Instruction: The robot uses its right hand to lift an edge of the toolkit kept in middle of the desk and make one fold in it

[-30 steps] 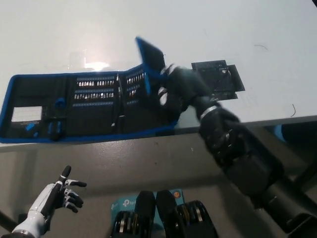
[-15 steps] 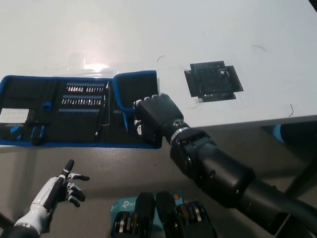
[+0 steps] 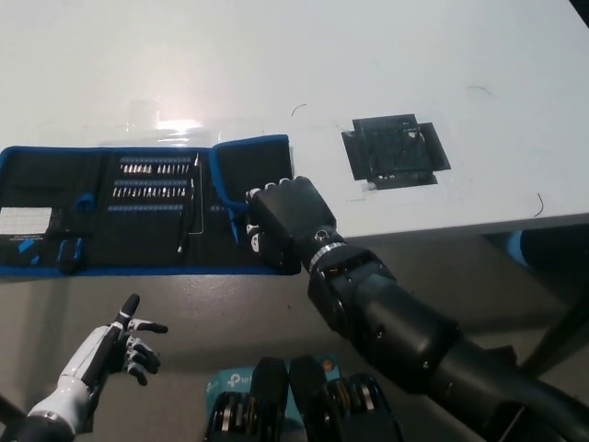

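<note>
Black right hand (image 3: 283, 224) flat on toolkit (image 3: 138, 204) folded right edge, holding nothing

Flap (image 3: 256, 164) now folded flat (toolkit (image 3: 138, 207)).

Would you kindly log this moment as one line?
black right hand: flat on folded flap | blue-edged black toolkit: one fold made | white left hand: open, idle

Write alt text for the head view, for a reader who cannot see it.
The robot's black right hand presses flat on the folded-over right end of a blue-edged black toolkit lying open on a white desk. The white left hand rests open, low at the left below the desk edge.
</note>
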Available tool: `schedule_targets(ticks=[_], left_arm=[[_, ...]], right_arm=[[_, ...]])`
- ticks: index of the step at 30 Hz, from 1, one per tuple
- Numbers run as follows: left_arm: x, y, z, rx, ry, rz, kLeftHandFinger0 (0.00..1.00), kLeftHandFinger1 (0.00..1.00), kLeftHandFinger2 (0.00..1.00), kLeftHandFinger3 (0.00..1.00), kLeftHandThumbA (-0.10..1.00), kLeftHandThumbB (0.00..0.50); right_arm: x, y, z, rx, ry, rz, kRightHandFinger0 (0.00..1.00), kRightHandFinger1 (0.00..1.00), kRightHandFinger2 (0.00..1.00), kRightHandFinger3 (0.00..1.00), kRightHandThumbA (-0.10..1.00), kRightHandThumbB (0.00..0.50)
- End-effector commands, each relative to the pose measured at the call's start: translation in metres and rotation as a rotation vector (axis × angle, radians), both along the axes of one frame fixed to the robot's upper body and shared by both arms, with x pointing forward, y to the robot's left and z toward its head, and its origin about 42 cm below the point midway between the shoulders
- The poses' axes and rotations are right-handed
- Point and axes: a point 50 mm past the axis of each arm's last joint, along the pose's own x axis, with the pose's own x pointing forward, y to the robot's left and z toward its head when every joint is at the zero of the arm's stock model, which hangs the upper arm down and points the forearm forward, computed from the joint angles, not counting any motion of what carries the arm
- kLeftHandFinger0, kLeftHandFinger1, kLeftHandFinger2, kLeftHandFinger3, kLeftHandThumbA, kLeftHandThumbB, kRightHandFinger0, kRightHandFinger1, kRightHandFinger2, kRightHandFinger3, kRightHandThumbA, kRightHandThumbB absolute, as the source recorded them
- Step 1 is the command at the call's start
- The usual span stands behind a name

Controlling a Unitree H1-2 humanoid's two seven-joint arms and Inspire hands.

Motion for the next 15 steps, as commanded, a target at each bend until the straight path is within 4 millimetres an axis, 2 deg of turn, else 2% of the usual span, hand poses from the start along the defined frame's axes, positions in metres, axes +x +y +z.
schedule_targets(ticks=[1, 4, 5, 7, 10, 11, 12, 13, 14, 15], left_arm=[[0.006, 0.003, 0.015, 0.027, -0.038, -0.008, 0.37, 0.39, 0.34, 0.58, 1.00, 0.370], [0.005, 0.006, 0.014, 0.028, -0.033, -0.003, 0.38, 0.40, 0.35, 0.60, 1.00, 0.388], [0.005, 0.006, 0.013, 0.027, -0.036, -0.005, 0.37, 0.38, 0.33, 0.60, 1.00, 0.399], [0.003, 0.007, 0.011, 0.027, -0.026, -0.002, 0.37, 0.39, 0.33, 0.60, 1.00, 0.413], [0.001, 0.009, 0.009, 0.023, -0.020, 0.000, 0.38, 0.39, 0.32, 0.58, 1.00, 0.417], [-0.001, 0.009, 0.009, 0.014, -0.016, 0.006, 0.38, 0.39, 0.31, 0.59, 1.00, 0.411], [-0.002, 0.009, 0.009, 0.022, -0.016, 0.005, 0.39, 0.39, 0.31, 0.59, 1.00, 0.408], [-0.004, 0.010, 0.008, 0.029, -0.020, 0.007, 0.37, 0.37, 0.30, 0.58, 1.00, 0.412], [-0.004, 0.010, 0.008, 0.029, -0.020, 0.007, 0.37, 0.37, 0.30, 0.58, 1.00, 0.413], [-0.005, 0.010, 0.006, 0.028, -0.014, 0.009, 0.37, 0.38, 0.32, 0.57, 1.00, 0.414]], right_arm=[[-0.017, -0.004, -0.030, -0.020, 0.200, -0.009, 1.00, 1.00, 1.00, 1.00, 0.21, 0.370], [-0.017, 0.000, -0.018, 0.011, 0.212, -0.009, 1.00, 1.00, 1.00, 1.00, 0.21, 0.367], [-0.013, -0.001, 0.001, 0.059, 0.233, -0.019, 1.00, 1.00, 1.00, 1.00, 0.20, 0.364], [-0.012, -0.002, 0.011, 0.109, 0.250, -0.037, 1.00, 1.00, 1.00, 1.00, 0.20, 0.369], [-0.011, -0.002, 0.026, 0.161, 0.277, -0.065, 1.00, 1.00, 1.00, 1.00, 0.23, 0.348], [-0.007, -0.005, 0.042, 0.202, 0.282, -0.059, 1.00, 1.00, 1.00, 1.00, 0.32, 0.359], [-0.005, -0.007, 0.054, 0.231, 0.297, -0.057, 1.00, 1.00, 1.00, 1.00, 0.37, 0.365], [-0.004, -0.008, 0.063, 0.253, 0.305, -0.053, 1.00, 1.00, 1.00, 1.00, 0.39, 0.365], [-0.004, -0.008, 0.064, 0.255, 0.308, -0.053, 1.00, 1.00, 1.00, 1.00, 0.39, 0.365], [-0.003, -0.014, 0.093, 0.306, 0.294, -0.033, 1.00, 1.00, 1.00, 1.00, 0.42, 0.387]])
